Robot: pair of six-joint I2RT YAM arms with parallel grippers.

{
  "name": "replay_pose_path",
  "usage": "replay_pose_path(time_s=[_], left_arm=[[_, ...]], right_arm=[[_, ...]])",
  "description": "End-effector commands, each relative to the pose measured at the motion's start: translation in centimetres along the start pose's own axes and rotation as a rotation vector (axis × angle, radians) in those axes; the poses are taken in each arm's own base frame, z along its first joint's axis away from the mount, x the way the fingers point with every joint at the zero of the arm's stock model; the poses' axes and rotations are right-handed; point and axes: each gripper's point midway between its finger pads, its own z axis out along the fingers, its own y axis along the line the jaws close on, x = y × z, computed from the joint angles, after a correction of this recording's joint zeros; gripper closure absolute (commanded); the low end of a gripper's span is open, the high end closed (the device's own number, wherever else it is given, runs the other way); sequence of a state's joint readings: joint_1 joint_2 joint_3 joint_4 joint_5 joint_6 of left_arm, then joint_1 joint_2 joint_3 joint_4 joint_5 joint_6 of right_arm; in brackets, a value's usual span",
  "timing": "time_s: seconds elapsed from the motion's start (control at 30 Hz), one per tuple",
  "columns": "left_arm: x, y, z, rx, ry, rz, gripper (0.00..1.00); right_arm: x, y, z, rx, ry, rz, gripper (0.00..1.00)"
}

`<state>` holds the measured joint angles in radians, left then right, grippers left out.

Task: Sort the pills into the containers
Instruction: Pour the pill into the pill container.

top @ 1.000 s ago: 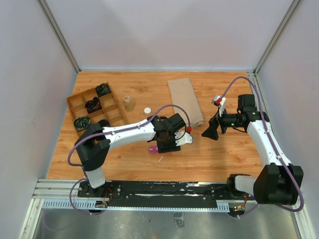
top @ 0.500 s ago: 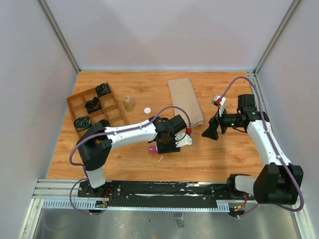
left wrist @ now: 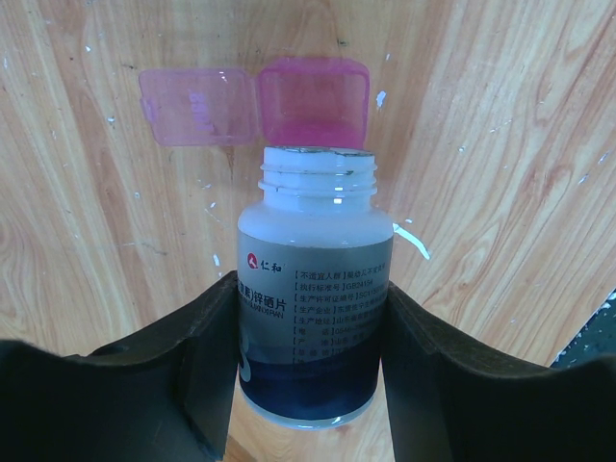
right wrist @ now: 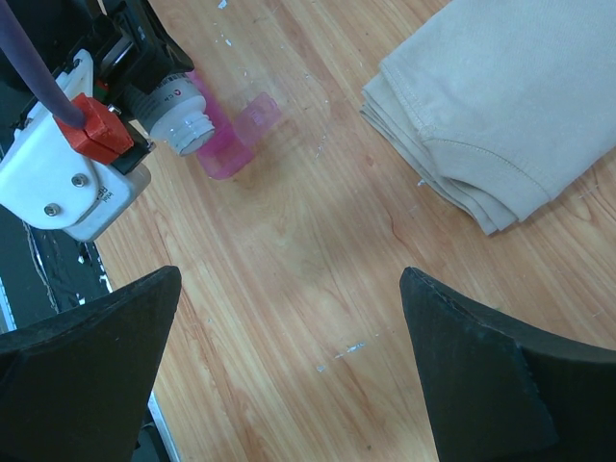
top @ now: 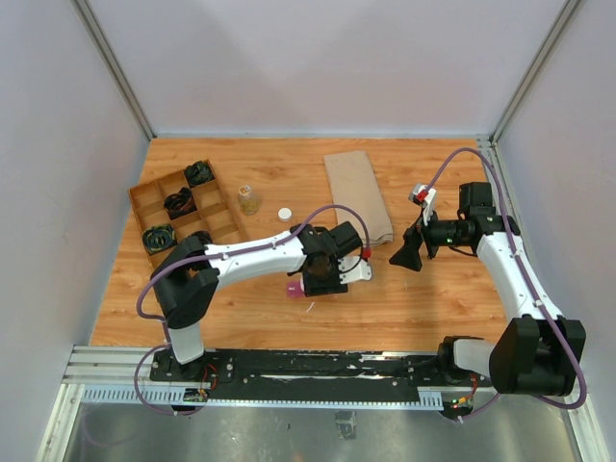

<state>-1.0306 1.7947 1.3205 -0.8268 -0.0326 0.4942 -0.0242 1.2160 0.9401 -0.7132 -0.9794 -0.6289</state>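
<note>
My left gripper (left wrist: 310, 300) is shut on a white pill bottle (left wrist: 313, 289) with a blue label and no cap. The bottle is tipped, its mouth right over a small magenta-pink container (left wrist: 313, 101) whose lid (left wrist: 197, 106) lies open to the left. In the top view the left gripper (top: 323, 277) stands mid-table with the pink container (top: 294, 289) at its left edge. The right wrist view also shows the bottle (right wrist: 183, 111) and the container (right wrist: 226, 152). My right gripper (right wrist: 291, 276) hangs open over bare wood, right of them (top: 406, 256). No pills show.
A brown wooden divided tray (top: 144, 197) with black items sits at the back left. Beside it stand a small clear bottle (top: 249, 200) and its white cap (top: 285, 214). A folded beige cloth (top: 358, 192) lies at the back centre, near the right gripper.
The left arm's elbow has drifted slightly rightward; the bottle stays tipped over the pink container. The right arm has not moved.
</note>
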Motion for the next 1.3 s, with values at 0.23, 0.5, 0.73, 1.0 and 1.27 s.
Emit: replay_pose_path(time_s=[0.23, 0.5, 0.73, 1.0, 1.27], left_arm=[[-0.1, 0.2, 0.0, -0.002, 0.044, 0.040, 1.00], [-0.7, 0.5, -0.6, -0.015, 0.042, 0.037, 1.00], [-1.4, 0.3, -0.9, -0.013, 0.039, 0.054, 1.00], [-0.6, 1.2, -0.7, -0.028, 0.047, 0.041, 1.00], [-1.1, 0.1, -0.7, -0.008, 0.031, 0.058, 1.00]], right_arm=[[-1.0, -0.2, -0.7, 0.005, -0.024, -0.013, 0.01], [-1.1, -0.2, -0.7, 0.006, -0.025, -0.014, 0.01], [-1.1, -0.2, -0.8, 0.008, -0.024, -0.014, 0.01], [-1.1, -0.2, -0.7, 0.005, -0.026, -0.011, 0.02], [-1.1, -0.2, -0.7, 0.007, -0.024, -0.009, 0.01]])
